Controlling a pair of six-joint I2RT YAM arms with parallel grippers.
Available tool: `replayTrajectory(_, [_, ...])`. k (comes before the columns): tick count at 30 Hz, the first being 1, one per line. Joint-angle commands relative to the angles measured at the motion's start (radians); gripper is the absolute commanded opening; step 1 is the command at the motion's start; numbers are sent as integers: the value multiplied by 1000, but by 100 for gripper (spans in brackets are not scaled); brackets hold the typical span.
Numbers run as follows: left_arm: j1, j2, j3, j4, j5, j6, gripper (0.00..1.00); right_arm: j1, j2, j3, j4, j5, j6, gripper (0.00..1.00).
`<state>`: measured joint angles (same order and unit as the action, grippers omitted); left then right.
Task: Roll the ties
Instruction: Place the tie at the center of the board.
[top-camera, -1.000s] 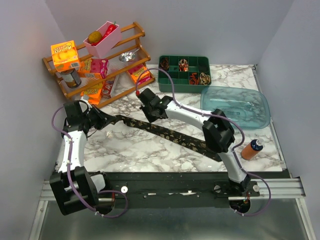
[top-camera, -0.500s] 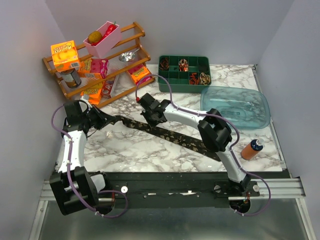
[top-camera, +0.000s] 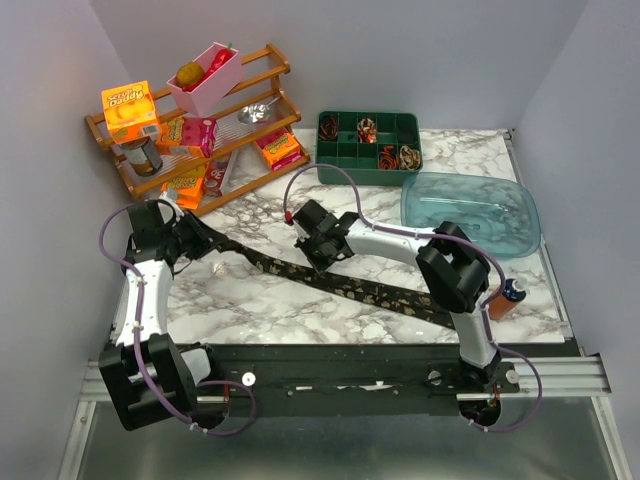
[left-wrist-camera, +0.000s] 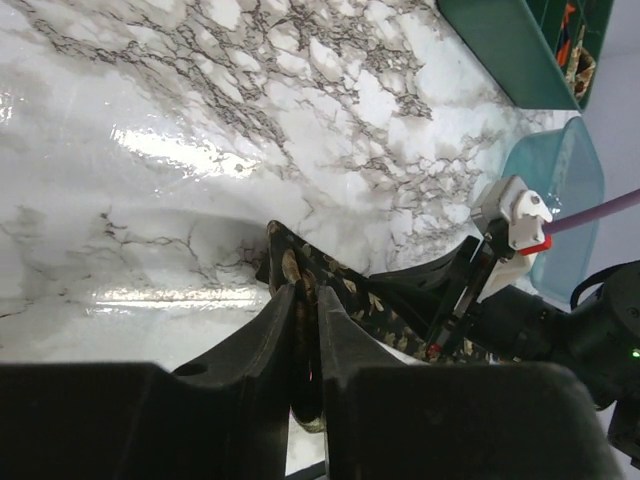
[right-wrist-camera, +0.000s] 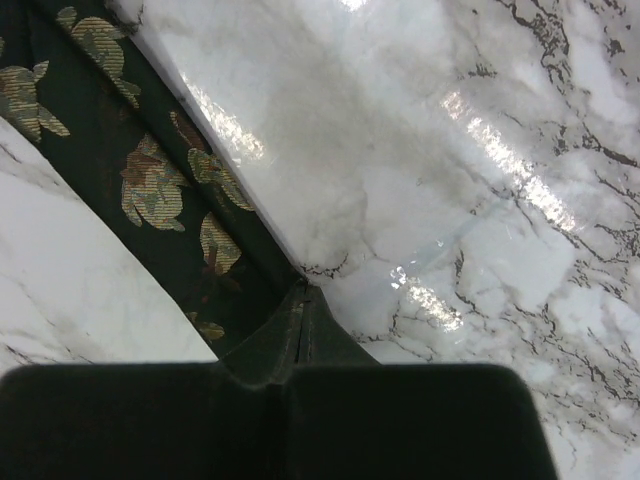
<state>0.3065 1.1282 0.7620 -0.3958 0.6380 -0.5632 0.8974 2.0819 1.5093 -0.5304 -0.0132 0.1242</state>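
Note:
A dark tie (top-camera: 380, 293) with a tan-gold pattern lies slantwise across the marble table (top-camera: 250, 300). At its left end is my left gripper (top-camera: 207, 243). In the left wrist view its jaws (left-wrist-camera: 307, 300) stand only narrowly apart, with the tie's (left-wrist-camera: 350, 290) folded end caught between them. My right gripper (top-camera: 322, 250) is low over the tie's middle. In the right wrist view it (right-wrist-camera: 303, 295) is shut, tips at the far edge of the tie (right-wrist-camera: 150, 180), with nothing seen between them. Rolled ties (top-camera: 400, 157) sit in the green tray (top-camera: 340, 168).
A clear teal tub (top-camera: 470, 210) lies upside down at the right, with an orange bottle (top-camera: 505, 297) near it behind the right arm. A wooden rack (top-camera: 200, 130) with boxes, a can and a pink bin fills the back left.
My right gripper has moved toward the near edge and a little right, dragging the tie's middle with it. The left jaws have eased slightly apart around the tie's end.

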Motion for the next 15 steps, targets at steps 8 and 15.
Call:
replayTrajectory(8, [8,61,7,-115,-115,109,48,9,20,-41,-106,6,-55,1])
replayTrajectory(15, [9,32,66,-149,-287,108,80,8,-5,-83,-118,7,-98,1])
